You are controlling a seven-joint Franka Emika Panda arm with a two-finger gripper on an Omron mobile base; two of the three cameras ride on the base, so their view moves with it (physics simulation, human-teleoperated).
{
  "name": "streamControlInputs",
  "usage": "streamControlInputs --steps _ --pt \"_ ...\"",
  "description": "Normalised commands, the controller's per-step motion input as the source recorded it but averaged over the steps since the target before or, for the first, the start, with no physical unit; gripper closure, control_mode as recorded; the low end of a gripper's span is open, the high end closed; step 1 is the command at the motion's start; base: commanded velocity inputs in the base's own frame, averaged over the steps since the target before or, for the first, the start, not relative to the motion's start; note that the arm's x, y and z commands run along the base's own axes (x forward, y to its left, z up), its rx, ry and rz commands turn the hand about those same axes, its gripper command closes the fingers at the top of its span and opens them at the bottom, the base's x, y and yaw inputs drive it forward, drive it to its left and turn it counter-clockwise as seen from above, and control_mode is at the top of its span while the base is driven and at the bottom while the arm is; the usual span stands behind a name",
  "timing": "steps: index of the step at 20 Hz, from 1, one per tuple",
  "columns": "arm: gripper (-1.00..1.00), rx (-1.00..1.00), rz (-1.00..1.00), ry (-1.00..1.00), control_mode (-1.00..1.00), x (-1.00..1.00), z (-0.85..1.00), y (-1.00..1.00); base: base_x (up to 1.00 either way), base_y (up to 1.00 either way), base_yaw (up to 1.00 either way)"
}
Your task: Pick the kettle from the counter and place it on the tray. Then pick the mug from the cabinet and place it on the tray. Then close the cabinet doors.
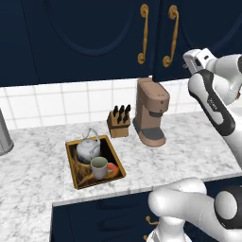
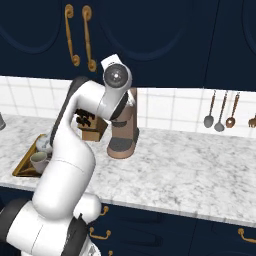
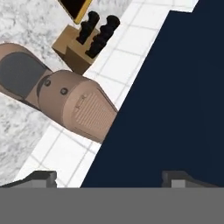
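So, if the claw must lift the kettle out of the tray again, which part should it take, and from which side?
Probably the thin arched wire handle at the top of the kettle, taken from straight above. The body is round and smooth, so it gives little hold. The mug stands close against it in the tray, which crowds a side approach. The handle rises clear above both.

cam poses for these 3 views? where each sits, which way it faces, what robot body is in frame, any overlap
Left base view: behind-left, looking down at marbled counter, dark brown tray holding silver kettle and light grey mug; white arm at right.
Right base view: behind-right, same counter; arm at left.
Hand view: on the hand, facing navy cabinet door; gripper open.
All three show the brown coffee machine and knife block.
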Motion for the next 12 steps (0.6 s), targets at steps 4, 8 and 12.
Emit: streamControlInputs --steps 4,8,12 --pt "-1.0 0.0 -0.05 0.0 -1.0 0.7 -0.15 0.2 0.0 0.0 0.0" --pt "-1.0 0.0 -0.04 0.03 -1.0 0.69 -0.08 0.18 0.0 0.0 0.0" --pt "-1.0 0.0 -0.04 0.0 -1.0 0.42 -0.14 0.15 0.0 0.0 0.0"
